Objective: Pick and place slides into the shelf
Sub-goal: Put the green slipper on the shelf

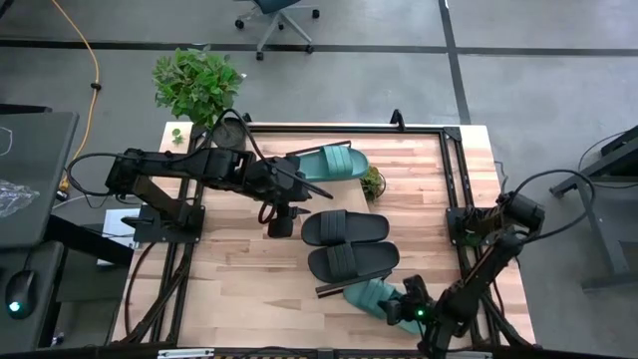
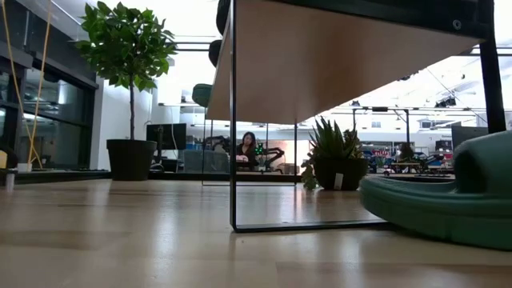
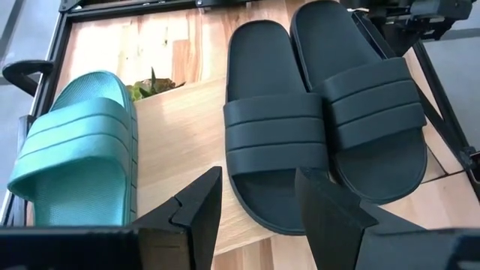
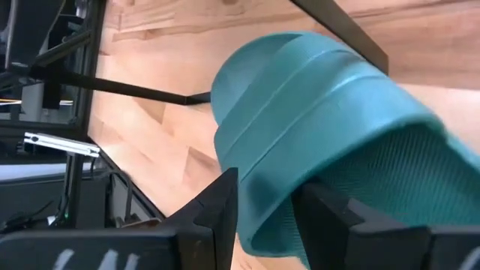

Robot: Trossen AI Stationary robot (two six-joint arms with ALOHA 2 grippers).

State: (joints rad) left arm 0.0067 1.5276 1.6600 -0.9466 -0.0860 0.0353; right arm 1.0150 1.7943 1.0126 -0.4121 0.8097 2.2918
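Two black slides (image 3: 315,127) lie side by side on the light-wood shelf (image 3: 180,142), with one teal slide (image 3: 75,150) beside them; in the high view the black slides (image 1: 347,244) sit mid-table and that teal slide (image 1: 329,165) sits farther back. My left gripper (image 1: 282,221) hovers open just left of the black slides (image 3: 259,214) and touches nothing. The second teal slide (image 1: 374,294) is by the table's near edge, beside the shelf's dark frame (image 2: 233,120). My right gripper (image 1: 401,305) is part open around its strap. The low view shows the shelf's underside (image 2: 336,56). My right gripper (image 4: 266,214) has the edge of the teal slide's ribbed strap between its two fingers, one outside the strap (image 4: 300,97) and one under it. It comes from the table's near right side. The sole (image 2: 432,212) sits low over the table; whether it still rests there I cannot tell.
A small potted plant (image 1: 371,182) stands on the table behind the black slides. A large plant (image 1: 196,85) stands at the far left corner. Dark frame rails (image 1: 454,179) run along the table's sides. A person (image 2: 248,148) sits far back in the room.
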